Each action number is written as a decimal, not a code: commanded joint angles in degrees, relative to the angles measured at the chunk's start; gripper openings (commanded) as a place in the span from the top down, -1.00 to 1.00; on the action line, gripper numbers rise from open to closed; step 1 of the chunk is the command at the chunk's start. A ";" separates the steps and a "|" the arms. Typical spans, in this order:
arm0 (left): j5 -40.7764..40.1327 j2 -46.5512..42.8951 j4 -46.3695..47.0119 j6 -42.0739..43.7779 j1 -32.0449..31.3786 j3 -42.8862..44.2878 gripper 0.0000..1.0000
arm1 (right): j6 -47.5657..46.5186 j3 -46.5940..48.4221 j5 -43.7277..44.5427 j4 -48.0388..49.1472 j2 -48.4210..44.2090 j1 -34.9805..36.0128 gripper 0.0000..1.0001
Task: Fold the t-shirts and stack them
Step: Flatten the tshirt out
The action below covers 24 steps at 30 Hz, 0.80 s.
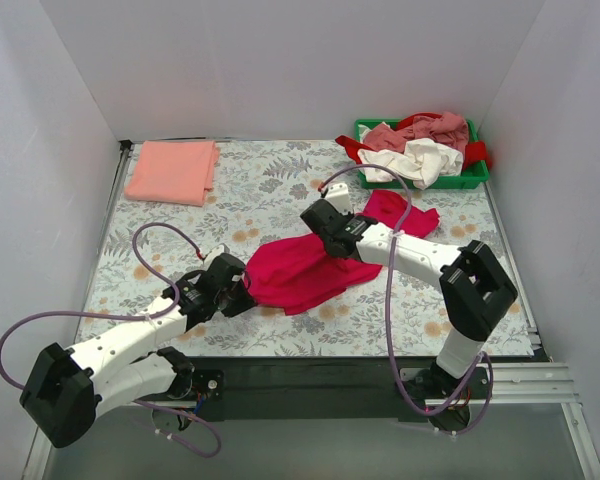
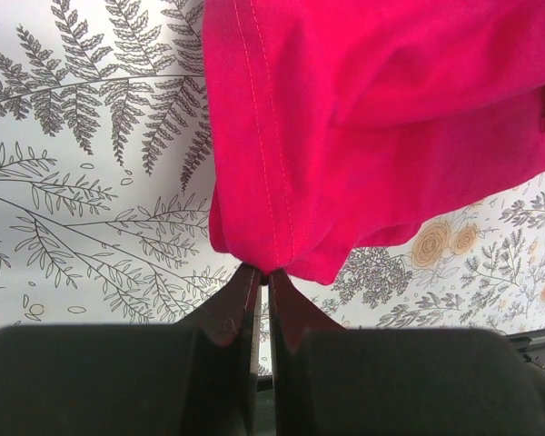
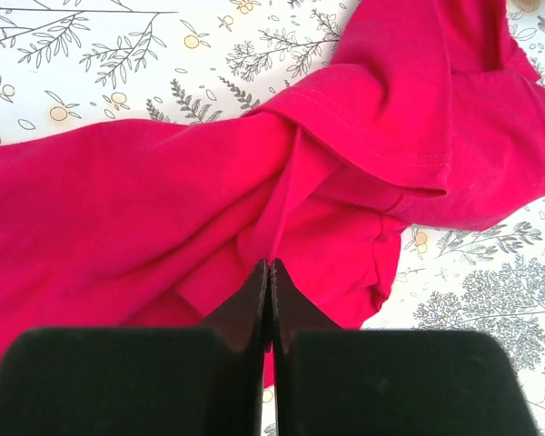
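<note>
The large crimson-red t-shirt (image 1: 310,268) lies bunched in the middle of the table. My left gripper (image 1: 246,287) is shut on its hemmed left edge (image 2: 272,227). My right gripper (image 1: 332,238) is shut on a fold of the same shirt (image 3: 282,218) near its upper side. A salmon-pink t-shirt (image 1: 173,170) lies folded flat at the back left. White (image 1: 420,160), dusty-pink (image 1: 392,136) and red (image 1: 438,127) t-shirts are heaped in the green bin (image 1: 470,180) at the back right.
The table carries a floral-print cloth (image 1: 280,190). White walls close in the left, back and right sides. A metal rail (image 1: 520,375) runs along the front right edge. Purple cables loop off both arms.
</note>
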 commanded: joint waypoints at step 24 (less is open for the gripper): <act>-27.16 -2.36 -1.23 9.55 0.00 40.21 1.00 | -18.89 10.32 -13.14 9.14 -39.21 -20.87 0.97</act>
